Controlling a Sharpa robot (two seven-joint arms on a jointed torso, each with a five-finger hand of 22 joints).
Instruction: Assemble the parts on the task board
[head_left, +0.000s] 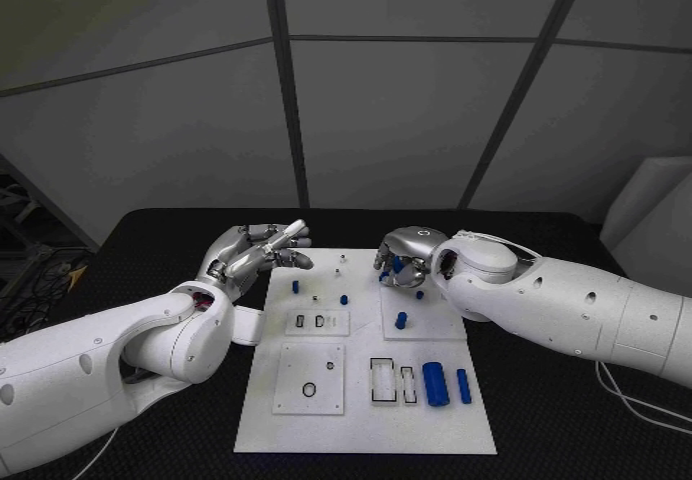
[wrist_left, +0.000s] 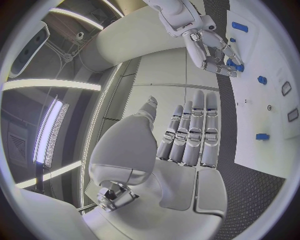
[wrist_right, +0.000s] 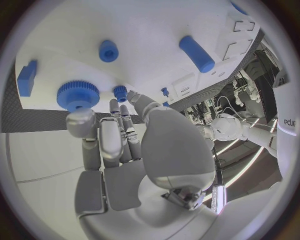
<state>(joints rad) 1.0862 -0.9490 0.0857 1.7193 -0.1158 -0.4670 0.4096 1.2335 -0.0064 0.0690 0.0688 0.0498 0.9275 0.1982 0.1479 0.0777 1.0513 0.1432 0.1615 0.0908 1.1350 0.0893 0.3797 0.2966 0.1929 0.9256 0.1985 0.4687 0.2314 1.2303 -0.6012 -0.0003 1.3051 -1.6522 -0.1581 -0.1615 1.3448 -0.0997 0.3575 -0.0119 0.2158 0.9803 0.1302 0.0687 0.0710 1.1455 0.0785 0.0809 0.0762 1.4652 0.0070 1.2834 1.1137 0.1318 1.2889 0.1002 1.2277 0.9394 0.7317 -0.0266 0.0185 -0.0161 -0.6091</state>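
Currently the right robot hand (head_left: 405, 258) sits over the far edge of the white rectangular task board (head_left: 368, 425), fingers curled toward a blue toothed gear (wrist_right: 78, 95); can't tell if it's pinching it. Left robot hand (head_left: 257, 250) hovers just off the board's far-left corner, fingers straight, holding nothing. Two blue plastic cylinders (head_left: 436, 383) lie on the board's near-right part.

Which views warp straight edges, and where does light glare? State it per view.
Head view: edges stay straight; the light is dim, and the white task board stands out from the black table. Left wrist view: fisheye bows the board's edge; light strips glare beyond the left hand. Right wrist view: the board curves beyond the right hand.
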